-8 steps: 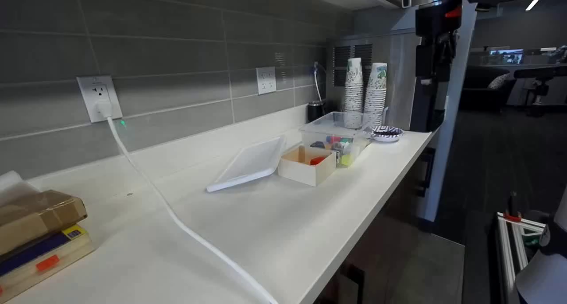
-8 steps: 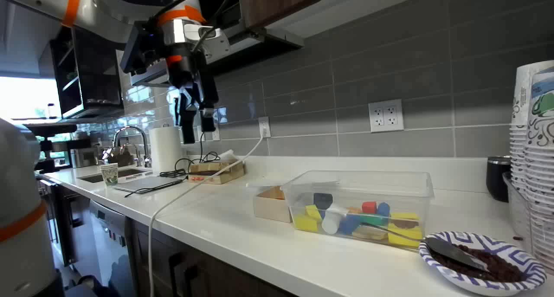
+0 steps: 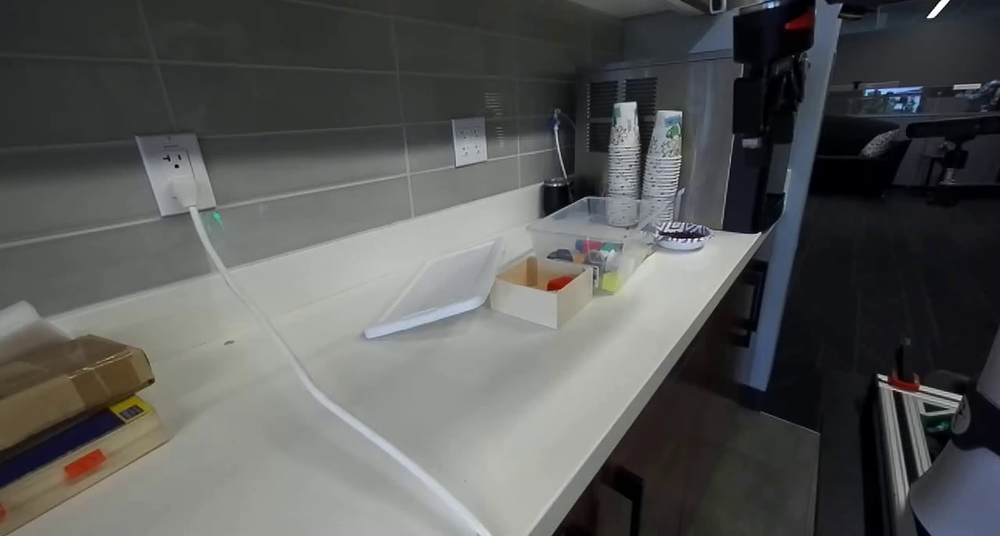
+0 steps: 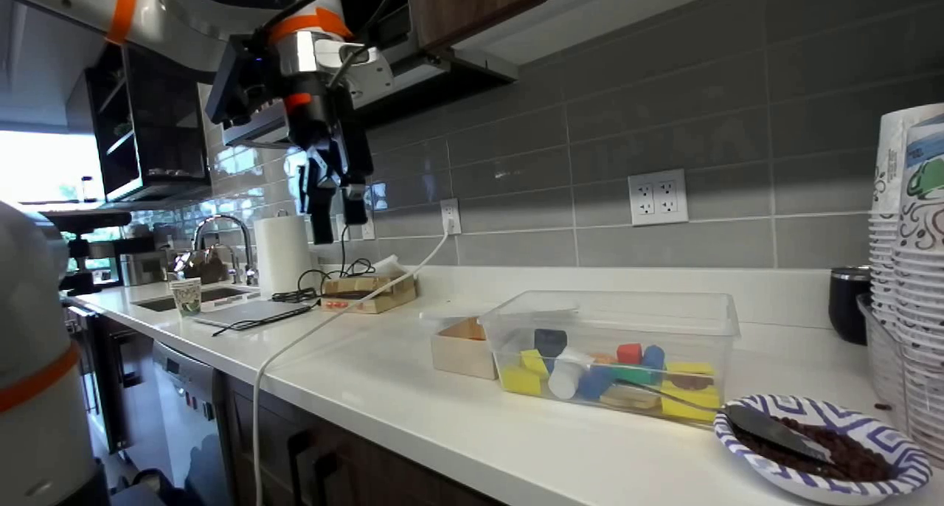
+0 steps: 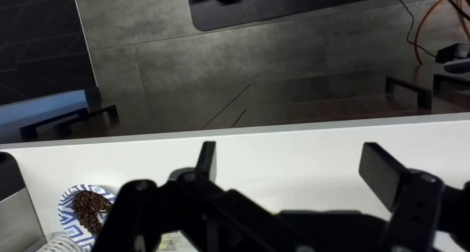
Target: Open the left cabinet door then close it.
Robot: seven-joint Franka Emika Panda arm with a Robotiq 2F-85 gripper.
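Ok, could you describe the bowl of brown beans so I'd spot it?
Find the white counter, then its clear bin of coloured blocks. Beside that bin sits the bowl; unlike the tall cup stacks, it's low, with blue zigzags.

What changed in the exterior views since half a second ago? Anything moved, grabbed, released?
No visible change: nothing moved, nothing taken hold of or let go. The gripper hangs open in the same place; lower doors, bin, plate and cord stayed as they were.

Both exterior views show no clear displacement since the earlier pictures, including at the gripper (image 4: 339, 227) above the counter (image 4: 402, 384).
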